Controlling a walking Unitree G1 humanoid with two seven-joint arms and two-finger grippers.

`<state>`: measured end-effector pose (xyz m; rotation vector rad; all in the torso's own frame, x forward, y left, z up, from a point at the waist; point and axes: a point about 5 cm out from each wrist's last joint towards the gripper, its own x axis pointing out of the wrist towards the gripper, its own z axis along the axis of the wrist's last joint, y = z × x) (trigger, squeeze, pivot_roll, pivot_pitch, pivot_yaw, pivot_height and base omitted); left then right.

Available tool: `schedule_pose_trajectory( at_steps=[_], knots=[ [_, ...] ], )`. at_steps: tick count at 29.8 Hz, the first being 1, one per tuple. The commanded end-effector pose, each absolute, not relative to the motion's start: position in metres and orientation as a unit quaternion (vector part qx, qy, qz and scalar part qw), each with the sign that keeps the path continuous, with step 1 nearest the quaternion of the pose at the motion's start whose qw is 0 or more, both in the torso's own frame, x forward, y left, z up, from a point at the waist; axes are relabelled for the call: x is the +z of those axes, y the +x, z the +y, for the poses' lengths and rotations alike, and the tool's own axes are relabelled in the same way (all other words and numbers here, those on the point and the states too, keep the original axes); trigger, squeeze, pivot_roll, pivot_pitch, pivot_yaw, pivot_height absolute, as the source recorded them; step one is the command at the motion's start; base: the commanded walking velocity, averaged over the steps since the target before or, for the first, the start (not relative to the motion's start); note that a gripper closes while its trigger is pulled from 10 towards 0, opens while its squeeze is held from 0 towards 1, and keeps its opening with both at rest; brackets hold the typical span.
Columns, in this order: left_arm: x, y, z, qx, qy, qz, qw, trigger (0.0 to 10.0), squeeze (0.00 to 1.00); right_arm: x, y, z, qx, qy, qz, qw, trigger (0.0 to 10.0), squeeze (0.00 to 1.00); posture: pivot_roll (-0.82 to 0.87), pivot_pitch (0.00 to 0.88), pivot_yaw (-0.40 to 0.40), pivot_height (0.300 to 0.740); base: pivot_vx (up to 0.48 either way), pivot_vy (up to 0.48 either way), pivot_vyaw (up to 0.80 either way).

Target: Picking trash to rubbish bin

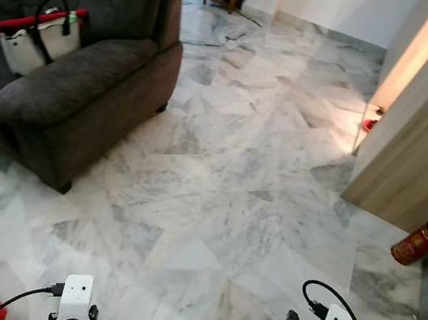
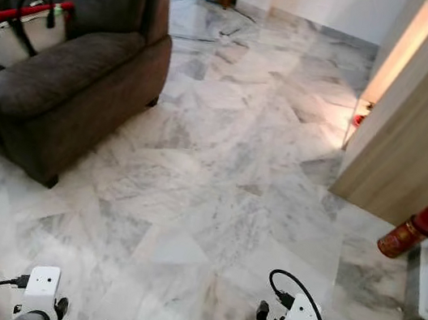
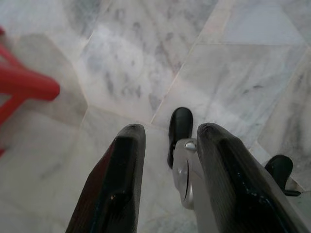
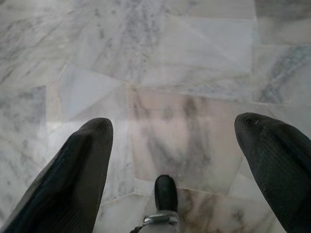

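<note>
While both pincers (image 3: 165,179) (image 4: 177,170) hang open, a red can (image 1: 424,239) leans, cap up-right.

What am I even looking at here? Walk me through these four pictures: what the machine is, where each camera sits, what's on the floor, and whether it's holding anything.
This is a walking humanoid robot with two arms, each ending in a gripper of two long black fingers. Two pictures come from a stereo camera on its head, looking forward and down; the white wrist units at the bottom edge belong to its arms. The other two come from cameras on its wrists, looking along the fingers.

Before it lies a marble floor. On its left stands a dark sofa with a white handbag on the seat. On its right, a red spray can stands beside a wooden cabinet.

The left gripper and the right gripper are both open, holding nothing, pointed at bare floor.
</note>
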<state>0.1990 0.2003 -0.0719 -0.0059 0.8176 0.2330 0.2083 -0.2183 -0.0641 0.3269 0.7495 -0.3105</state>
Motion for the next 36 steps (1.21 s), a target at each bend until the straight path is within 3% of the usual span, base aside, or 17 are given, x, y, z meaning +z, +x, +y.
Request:
schedule_pose_trajectory(
  at_steps=[1,36],
  knots=[
    [-0.076,0.192,0.2,0.123,-0.01,0.407,0.905,10.0,0.0,-0.063,0.21,-0.223,-0.156,0.16,0.361,0.905,10.0,0.0,-0.01,0.109,-0.091,0.74,0.0,0.0,0.8],
    [-0.083,0.178,0.196,0.129,-0.014,0.426,0.896,10.0,0.0,-0.062,0.209,-0.226,-0.145,0.148,0.368,0.906,10.0,0.0,0.03,0.127,-0.107,0.74,0.0,0.0,0.8]
  ],
)
